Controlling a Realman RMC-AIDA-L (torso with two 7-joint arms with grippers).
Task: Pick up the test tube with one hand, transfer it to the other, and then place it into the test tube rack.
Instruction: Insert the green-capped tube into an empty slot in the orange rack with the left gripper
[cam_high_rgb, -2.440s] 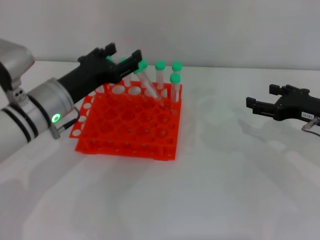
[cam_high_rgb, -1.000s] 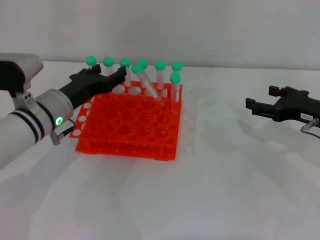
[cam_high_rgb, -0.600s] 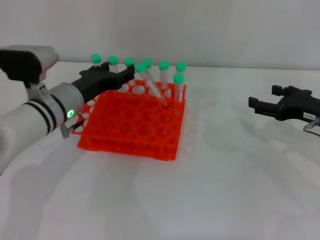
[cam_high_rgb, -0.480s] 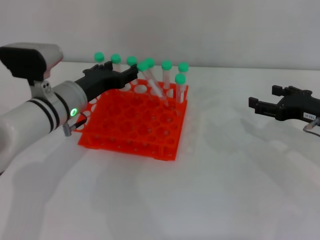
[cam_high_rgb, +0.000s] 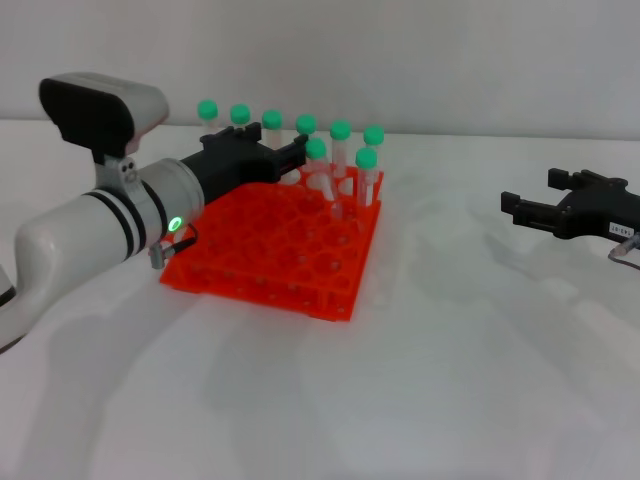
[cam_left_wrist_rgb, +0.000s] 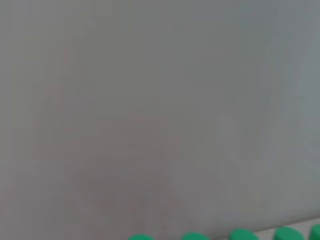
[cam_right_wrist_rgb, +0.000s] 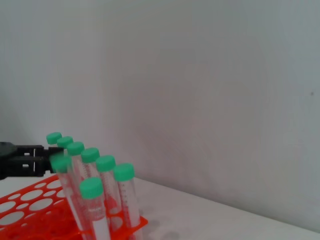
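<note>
Showing only green caps (cam_left_wrist_rgb: 240, 234) (left wrist), head view reveals rack (cam_high_rgb: 270, 262)

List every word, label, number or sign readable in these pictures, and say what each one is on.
Small white label on the right gripper: has print, too small to read.
Faint marks on the test tubes in the test tube rack: blurred, not readable.
Left gripper: no text visible.
Nothing else carries writing.

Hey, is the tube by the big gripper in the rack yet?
In: the test tube stands upright in the test tube rack.
</note>
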